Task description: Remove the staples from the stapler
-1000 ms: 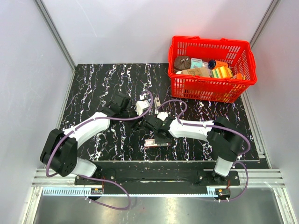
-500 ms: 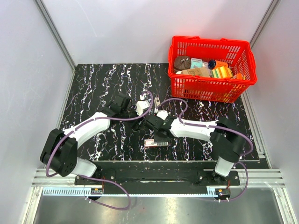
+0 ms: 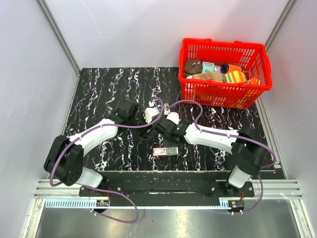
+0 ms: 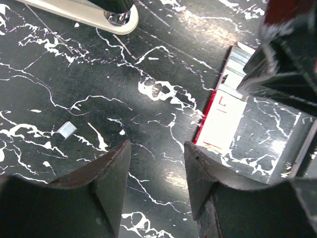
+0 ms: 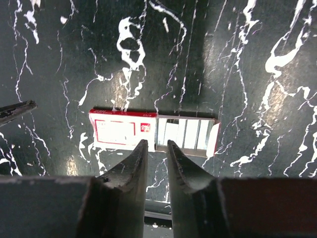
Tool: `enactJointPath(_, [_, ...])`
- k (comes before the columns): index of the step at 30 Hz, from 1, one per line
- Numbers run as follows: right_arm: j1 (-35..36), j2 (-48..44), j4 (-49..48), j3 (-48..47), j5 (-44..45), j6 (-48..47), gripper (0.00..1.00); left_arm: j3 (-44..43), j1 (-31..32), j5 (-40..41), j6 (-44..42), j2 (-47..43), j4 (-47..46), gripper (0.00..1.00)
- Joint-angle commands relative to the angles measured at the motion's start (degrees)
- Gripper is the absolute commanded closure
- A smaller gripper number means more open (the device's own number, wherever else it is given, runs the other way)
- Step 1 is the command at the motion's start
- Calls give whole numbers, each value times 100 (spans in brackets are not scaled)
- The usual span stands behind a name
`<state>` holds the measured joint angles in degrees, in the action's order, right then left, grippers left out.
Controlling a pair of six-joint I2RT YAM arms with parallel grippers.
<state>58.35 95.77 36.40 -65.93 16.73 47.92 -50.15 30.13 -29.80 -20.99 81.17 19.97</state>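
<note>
The stapler [image 3: 167, 107] is a small slim bar lying just beyond both grippers. In the left wrist view a pale bar with a shiny rivet [image 4: 99, 12] at the top edge looks like it. My left gripper [image 3: 148, 121] [image 4: 157, 146] is open and empty above bare table. My right gripper [image 3: 161, 131] [image 5: 157, 142] hangs above the table with only a narrow gap between its fingers and nothing in it. It is just short of the open staple box [image 3: 165, 151] [image 5: 124, 130] [image 4: 220, 121], whose tray of staples [image 5: 185, 134] is slid out.
A red basket [image 3: 225, 94] full of odds and ends stands at the back right. A small loose piece of staples [image 4: 66, 129] lies on the black marbled table [image 3: 99, 94]. A metal rail runs along the near edge.
My right gripper has drawn back from over the staple box, toward the far side. The box has stayed put. The left arm has barely moved.
</note>
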Motion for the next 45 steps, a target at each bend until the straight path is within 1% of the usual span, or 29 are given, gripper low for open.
enactJointPath(1, [-271,-356,104,10,173,-107,73,-188,37,535,-186,232,-396,49])
enactJointPath(4, [-447,-742,25,80,190,-248,71,-591,37,1002,-387,627,-538,47])
enactJointPath(7, [-613,-1068,16,150,260,-371,67,-1039,37,1108,-1105,1101,-442,45])
enactJointPath(11, [-798,-1472,7,309,234,-485,60,-1663,11,1214,-2371,1664,286,43])
enactJointPath(14, [-912,-1753,16,449,243,-512,56,-1893,-51,1424,-3355,1920,779,42])
enactJointPath(18, [-1071,-1947,16,529,173,-591,50,-2025,-200,1381,-4244,1982,1526,40])
enactJointPath(20, [-1124,-1957,16,529,155,-635,48,-2025,-253,1328,-4544,1938,1782,39])
enactJointPath(25, [-1159,-1930,-45,476,102,-705,45,-2033,-253,1363,-4730,2061,1888,38])
enactJointPath(32, [-1168,-2000,-81,485,111,-688,45,-2130,-236,1416,-4668,2368,1423,38])
enactJointPath(37, [-1168,-2036,-72,476,102,-679,45,-2280,-165,1504,-4633,2615,1335,38])
enactJointPath(45, [-1177,-2071,-116,537,67,-670,44,-2297,-69,1565,-4563,2703,1080,38])
